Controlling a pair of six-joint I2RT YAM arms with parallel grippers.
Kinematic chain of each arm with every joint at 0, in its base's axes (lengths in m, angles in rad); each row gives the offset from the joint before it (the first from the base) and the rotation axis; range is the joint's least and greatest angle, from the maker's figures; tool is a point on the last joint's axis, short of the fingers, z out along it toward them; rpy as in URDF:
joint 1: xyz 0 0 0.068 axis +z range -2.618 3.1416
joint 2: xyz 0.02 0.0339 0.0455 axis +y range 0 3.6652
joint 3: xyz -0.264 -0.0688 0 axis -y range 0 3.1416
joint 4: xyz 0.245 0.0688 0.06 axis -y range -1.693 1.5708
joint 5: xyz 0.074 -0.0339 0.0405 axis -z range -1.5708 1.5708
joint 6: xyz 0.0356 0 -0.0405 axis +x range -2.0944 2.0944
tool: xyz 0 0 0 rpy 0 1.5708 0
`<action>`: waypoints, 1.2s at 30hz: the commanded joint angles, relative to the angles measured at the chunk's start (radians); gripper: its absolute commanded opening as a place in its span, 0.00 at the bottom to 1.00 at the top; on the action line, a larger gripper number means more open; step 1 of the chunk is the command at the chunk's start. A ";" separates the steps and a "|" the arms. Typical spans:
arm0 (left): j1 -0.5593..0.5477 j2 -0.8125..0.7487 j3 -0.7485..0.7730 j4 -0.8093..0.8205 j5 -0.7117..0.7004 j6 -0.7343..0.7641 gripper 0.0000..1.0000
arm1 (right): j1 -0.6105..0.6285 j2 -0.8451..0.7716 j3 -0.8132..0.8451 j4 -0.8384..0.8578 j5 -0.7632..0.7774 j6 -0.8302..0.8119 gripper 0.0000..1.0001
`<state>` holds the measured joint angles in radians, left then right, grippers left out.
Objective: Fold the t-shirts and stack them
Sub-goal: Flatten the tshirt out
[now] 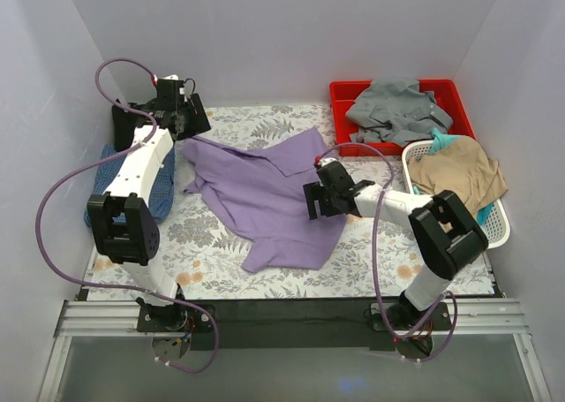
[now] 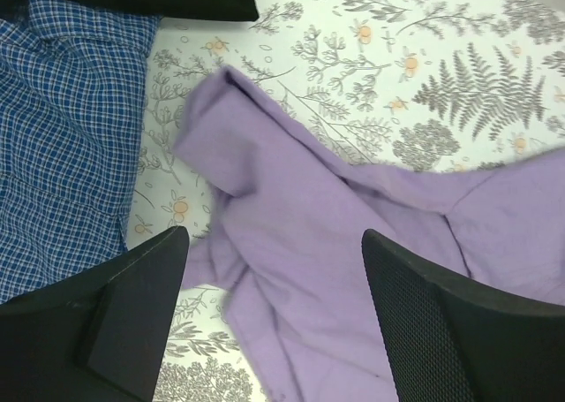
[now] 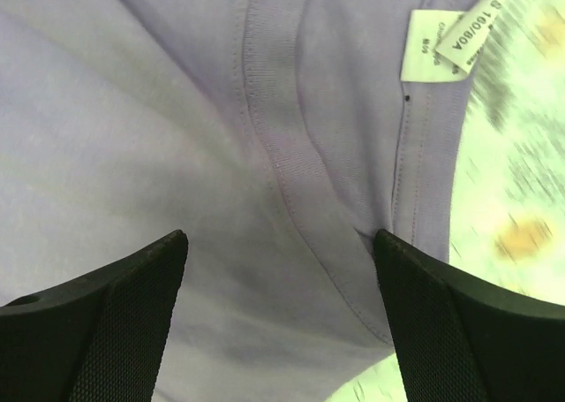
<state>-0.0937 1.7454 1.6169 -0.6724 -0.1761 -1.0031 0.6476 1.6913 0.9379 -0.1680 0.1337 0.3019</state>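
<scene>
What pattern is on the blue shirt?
Blue shirt: a fine white-and-dark check, clearest in the left wrist view.

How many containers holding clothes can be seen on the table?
2. A red bin at the far right holds grey cloth; a white basket just in front of it holds tan cloth. No other is visible.

Floral-patterned table (image 1: 212, 243), lilac t-shirt (image 1: 265, 199) crumpled mid-table, blue checked t-shirt (image 2: 62, 128) left, red bin (image 1: 338, 110), white basket (image 1: 499, 234)
</scene>
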 commanded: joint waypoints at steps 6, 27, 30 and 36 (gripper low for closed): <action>0.003 -0.104 -0.044 -0.039 0.231 0.032 0.79 | 0.056 -0.216 -0.217 -0.468 0.233 0.345 0.93; -0.006 -0.291 -0.690 0.229 0.208 -0.166 0.78 | 0.115 -0.128 0.295 -0.252 -0.021 -0.029 0.93; -0.005 -0.271 -0.696 0.301 0.152 -0.181 0.78 | 0.115 -0.122 0.277 -0.222 -0.069 -0.034 0.93; -0.006 -0.164 -0.655 0.353 0.151 -0.189 0.74 | 0.115 -0.114 0.251 -0.205 -0.106 -0.037 0.93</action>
<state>-0.0956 1.5394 0.9318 -0.3733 0.0032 -1.1748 0.7597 1.5757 1.1954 -0.4145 0.0715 0.2829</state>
